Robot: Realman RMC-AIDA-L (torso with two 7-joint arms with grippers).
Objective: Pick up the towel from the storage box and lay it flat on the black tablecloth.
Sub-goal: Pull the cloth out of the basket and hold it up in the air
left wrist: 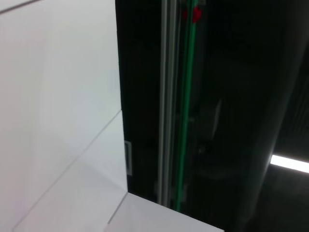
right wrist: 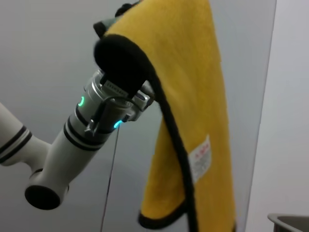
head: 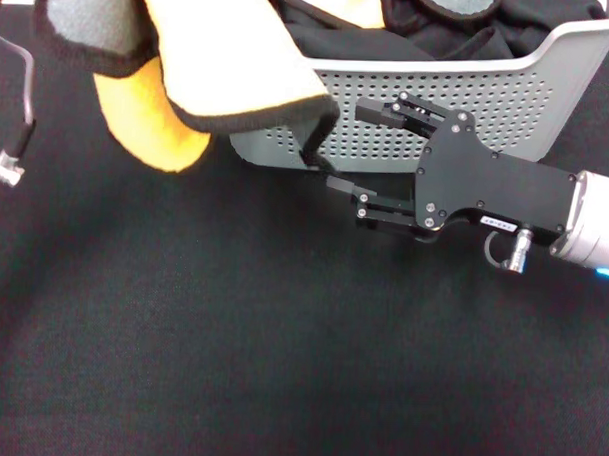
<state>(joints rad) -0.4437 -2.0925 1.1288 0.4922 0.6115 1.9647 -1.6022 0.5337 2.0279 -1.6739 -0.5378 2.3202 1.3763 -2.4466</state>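
Observation:
The towel (head: 220,55), grey on one side and yellow-orange on the other with black edging, hangs in the air at the upper left of the head view, over the black tablecloth (head: 230,346). The right wrist view shows the towel (right wrist: 193,96) draped from the left gripper (right wrist: 123,72), which holds it up; the cloth hides its fingers. My right gripper (head: 345,149) is open in front of the storage box (head: 489,104), its fingertips on either side of the towel's lowest hanging corner (head: 315,148) without closing on it.
Crumpled black fabric (head: 441,33) fills the light grey perforated box at the upper right. A cable and connector of the left arm (head: 9,148) show at the left edge. The left wrist view shows only a white wall and a dark frame.

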